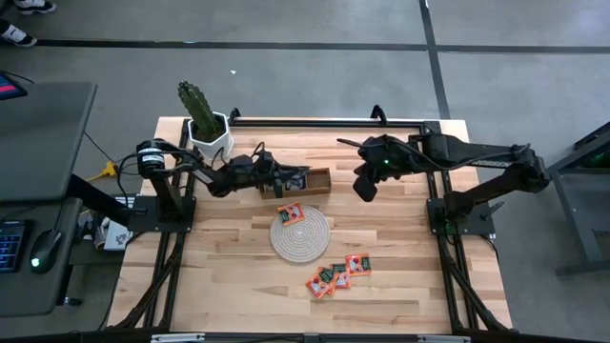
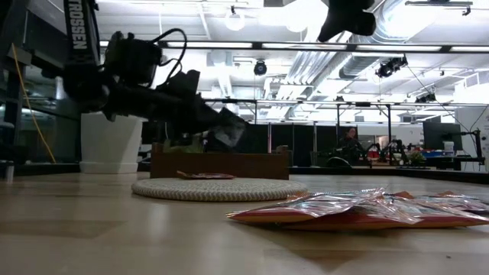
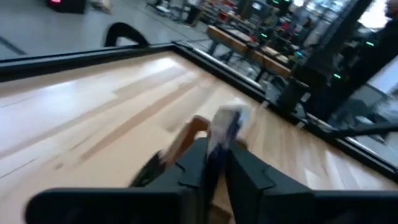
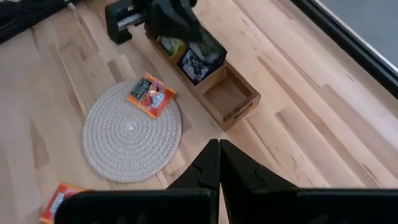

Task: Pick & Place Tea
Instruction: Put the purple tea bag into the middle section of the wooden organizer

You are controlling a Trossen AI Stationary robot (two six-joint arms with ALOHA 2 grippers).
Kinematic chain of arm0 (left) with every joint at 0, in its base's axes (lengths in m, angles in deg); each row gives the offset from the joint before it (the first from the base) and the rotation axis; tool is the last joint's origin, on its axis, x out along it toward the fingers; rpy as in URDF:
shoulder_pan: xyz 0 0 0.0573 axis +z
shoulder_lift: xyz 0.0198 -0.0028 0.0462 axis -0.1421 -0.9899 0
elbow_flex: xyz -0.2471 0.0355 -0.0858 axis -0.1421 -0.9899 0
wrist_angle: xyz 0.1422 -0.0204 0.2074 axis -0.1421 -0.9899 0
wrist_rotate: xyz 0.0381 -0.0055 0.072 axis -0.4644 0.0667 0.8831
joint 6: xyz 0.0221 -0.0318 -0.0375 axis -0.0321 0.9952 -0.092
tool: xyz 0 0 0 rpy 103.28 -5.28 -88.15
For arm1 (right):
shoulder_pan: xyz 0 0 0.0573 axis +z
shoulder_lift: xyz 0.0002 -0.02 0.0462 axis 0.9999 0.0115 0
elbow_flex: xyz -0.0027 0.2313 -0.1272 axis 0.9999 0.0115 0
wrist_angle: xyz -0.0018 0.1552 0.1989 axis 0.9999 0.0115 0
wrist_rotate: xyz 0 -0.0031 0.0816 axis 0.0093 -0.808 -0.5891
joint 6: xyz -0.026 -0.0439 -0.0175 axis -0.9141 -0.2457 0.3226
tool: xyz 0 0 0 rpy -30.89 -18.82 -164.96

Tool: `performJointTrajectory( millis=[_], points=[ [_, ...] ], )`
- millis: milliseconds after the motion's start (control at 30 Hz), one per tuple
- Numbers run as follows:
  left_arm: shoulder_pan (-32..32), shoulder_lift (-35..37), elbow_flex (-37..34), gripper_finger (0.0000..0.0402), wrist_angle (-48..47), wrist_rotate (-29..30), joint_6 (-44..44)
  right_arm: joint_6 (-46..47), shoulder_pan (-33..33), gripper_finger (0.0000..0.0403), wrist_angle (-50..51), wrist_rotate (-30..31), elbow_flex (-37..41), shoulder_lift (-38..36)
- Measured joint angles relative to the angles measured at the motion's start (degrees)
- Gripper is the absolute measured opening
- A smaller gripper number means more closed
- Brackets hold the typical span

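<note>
The wooden table [image 1: 238, 276] is being bounded by a dark frame rail along its far edge and by the arm mounts at both sides. Its near-left part is being left bare, giving the most open room. The round woven mat [image 1: 299, 236] is lying at the middle, with one orange-red sachet [image 1: 290, 214] resting on its far-left edge. The wooden tray [image 1: 315, 181] is standing just beyond the mat; a potted cactus [image 1: 203, 119] is standing at the far-left corner.

The left gripper [image 1: 282, 178] is being held over the tray's middle, its fingers pinching a dark blue-black sachet [image 3: 225, 127]. That pinch is being shown clearly only in the left wrist view. The right gripper [image 1: 366, 191] is hanging right of the tray, above bare wood, its fingers pressed together.

The tray's contents are being shown best in the right wrist view: a yellow-green sachet [image 4: 171, 45] in the left compartment, the dark one at the middle, the right compartment bare. A pile of orange-red sachets [image 1: 335, 275] is lying near the front edge.
</note>
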Motion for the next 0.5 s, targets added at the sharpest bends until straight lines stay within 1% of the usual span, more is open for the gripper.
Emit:
performJointTrajectory(
  millis=[133,267,367,500],
  points=[
    [0.0,0.0,3.18,0.0098,-4.86,-3.16,-1.17,-0.52,-0.12,0.0,-0.05,0.78,0.0,0.0],
    [0.0,0.0,4.37,0.0139,-6.56,-3.99,-2.53,-1.08,-0.12,0.0,-0.06,0.65,0.0,0.0],
    [0.04,0.0,4.36,0.0153,-6.57,-3.56,-3.03,-1.08,-0.12,0.0,-0.04,0.35,0.0,0.0],
    [0.79,1.45,4.35,0.0155,-5.91,-3.58,-4.94,-1.14,-0.12,0.0,-0.16,-0.54,0.0,0.03]
  ],
)
